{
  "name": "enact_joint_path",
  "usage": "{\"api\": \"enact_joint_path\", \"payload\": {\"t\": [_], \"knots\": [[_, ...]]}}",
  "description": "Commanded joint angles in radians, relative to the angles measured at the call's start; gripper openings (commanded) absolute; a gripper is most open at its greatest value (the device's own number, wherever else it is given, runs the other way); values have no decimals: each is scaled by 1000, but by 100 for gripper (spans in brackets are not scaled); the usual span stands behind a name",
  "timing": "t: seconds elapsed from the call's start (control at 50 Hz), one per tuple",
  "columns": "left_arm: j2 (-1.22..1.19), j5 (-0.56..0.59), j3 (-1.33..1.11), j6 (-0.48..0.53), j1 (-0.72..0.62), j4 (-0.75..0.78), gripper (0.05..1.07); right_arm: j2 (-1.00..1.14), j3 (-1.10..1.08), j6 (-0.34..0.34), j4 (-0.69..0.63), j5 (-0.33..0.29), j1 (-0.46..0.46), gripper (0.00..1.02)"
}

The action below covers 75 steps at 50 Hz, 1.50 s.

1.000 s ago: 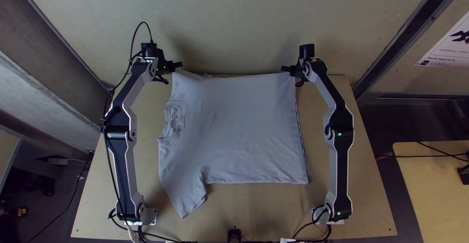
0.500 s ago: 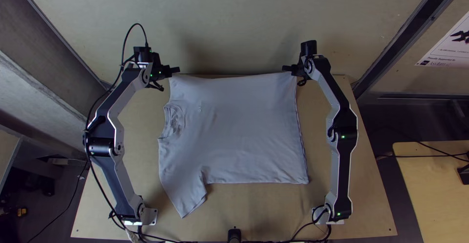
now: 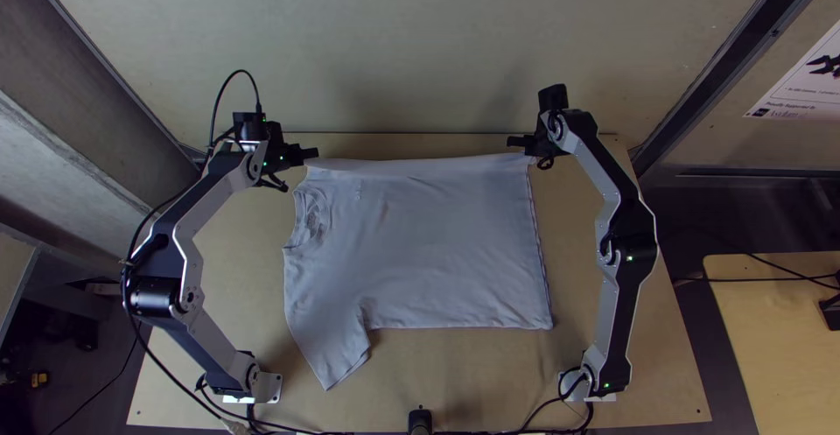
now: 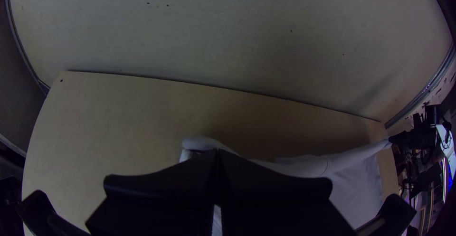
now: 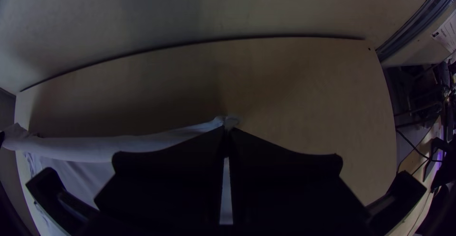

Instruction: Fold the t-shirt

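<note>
The light grey t-shirt (image 3: 429, 242) lies mostly flat, its neckline toward the left arm and one sleeve pointing to the near edge. Its far edge is raised between both grippers. At the far left corner is my left gripper (image 3: 311, 154), shut on the cloth; my right gripper (image 3: 516, 142) holds the far hem corner. In the left wrist view the left gripper (image 4: 217, 155) pinches the t-shirt (image 4: 304, 167), whose edge runs over to the other arm. Closed fingertips of the right gripper (image 5: 228, 131) grip the t-shirt (image 5: 95, 148) in the right wrist view.
Bare wooden table (image 3: 455, 374) lies in front of the shirt and a strip of it behind, up to the upright back panel (image 3: 420, 41). A cable (image 3: 131, 286) loops along the left arm. A second table (image 3: 779, 347) stands off to the right.
Both grippers have come back toward the near side with the raised far edge, uncovering a strip of table behind it. The left arm's elbow has swung outward; the right's has too, slightly.
</note>
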Motion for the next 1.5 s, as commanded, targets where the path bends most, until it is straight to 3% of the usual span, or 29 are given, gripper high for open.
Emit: {"api": "enact_joint_path", "payload": {"t": [0.0,0.58,1.1,1.14,1.2,1.26,1.34,1.4,1.48], "knots": [[-83,4,-79,14,16,22,8,-73,-83,-8,-2,12,16,3],[-295,4,-457,40,10,88,8,-284,-452,-5,88,18,28,3],[-227,-21,-606,63,-2,217,9,-330,-700,32,205,21,39,3],[-212,-27,-607,66,-1,219,13,-330,-708,34,205,24,41,3],[-193,-33,-606,72,2,216,33,-332,-711,49,205,62,42,4],[-192,-36,-609,74,8,217,51,-336,-712,54,199,77,42,16],[-216,-36,-612,72,15,212,68,-356,-717,60,177,87,41,54],[-256,-36,-613,65,19,214,74,-379,-722,66,153,88,42,80],[-313,-34,-600,60,25,183,86,-438,-735,80,147,100,42,89]]}}
